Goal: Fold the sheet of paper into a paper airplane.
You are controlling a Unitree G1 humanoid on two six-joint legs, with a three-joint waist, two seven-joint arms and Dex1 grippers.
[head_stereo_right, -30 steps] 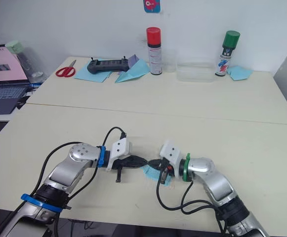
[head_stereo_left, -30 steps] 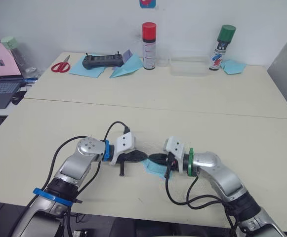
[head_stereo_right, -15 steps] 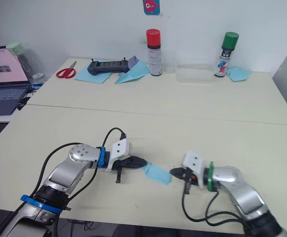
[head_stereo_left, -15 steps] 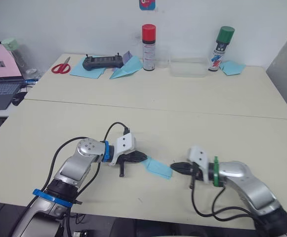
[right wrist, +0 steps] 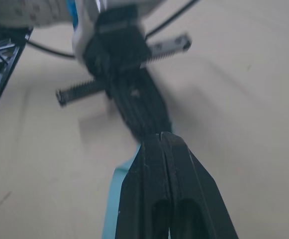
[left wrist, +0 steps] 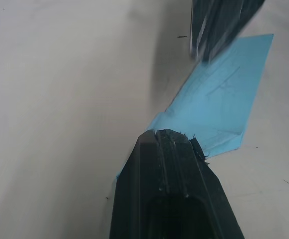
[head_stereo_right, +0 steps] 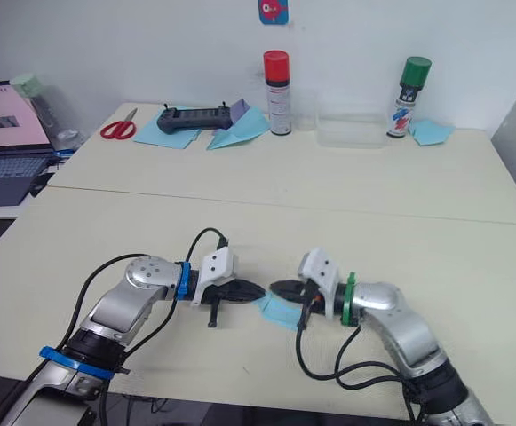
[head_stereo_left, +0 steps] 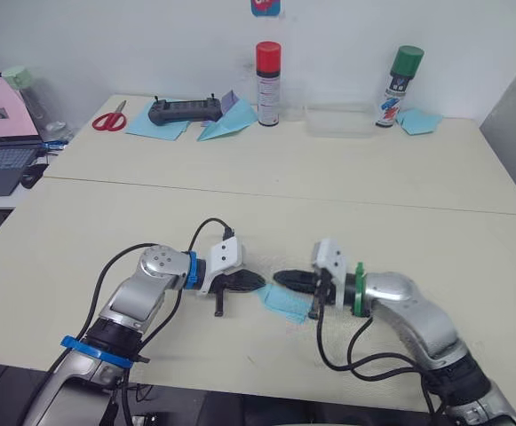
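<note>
Paper: the sheet (head_stereo_left: 284, 302) is light blue and folded into a small, flat, slanted strip lying on the near table (head_stereo_left: 80, 231); the left wrist view shows one long straight edge, a creased corner near the fingertip and faint lines on its upper face.
Paper's place: near the table's front edge, between the two arms, with its left end under the left gripper's tip and its right end by the right gripper's wrist.
Left gripper: the left gripper (head_stereo_left: 256, 284) points right, its two black fingers pressed together with the paper's left end caught between or beneath them; the tip sits on the blue edge in the left wrist view.
Right gripper: the right gripper (head_stereo_left: 281, 278) points left, fingers (right wrist: 160, 164) closed against each other with no gap, hovering over or resting on the paper's upper edge; its tip nearly meets the left gripper's tip.
Hard to tell: whether the left fingers truly pinch the paper or only press it down; whether the right tip touches the paper. The right gripper blurs in the left wrist view, and part of the paper lies hidden beneath it.
Far table: scissors (head_stereo_left: 109, 118), a black controller (head_stereo_left: 185, 110), a blue dart (head_stereo_left: 226, 124), two spray cans (head_stereo_left: 268, 71), a clear tray (head_stereo_left: 339, 120).
</note>
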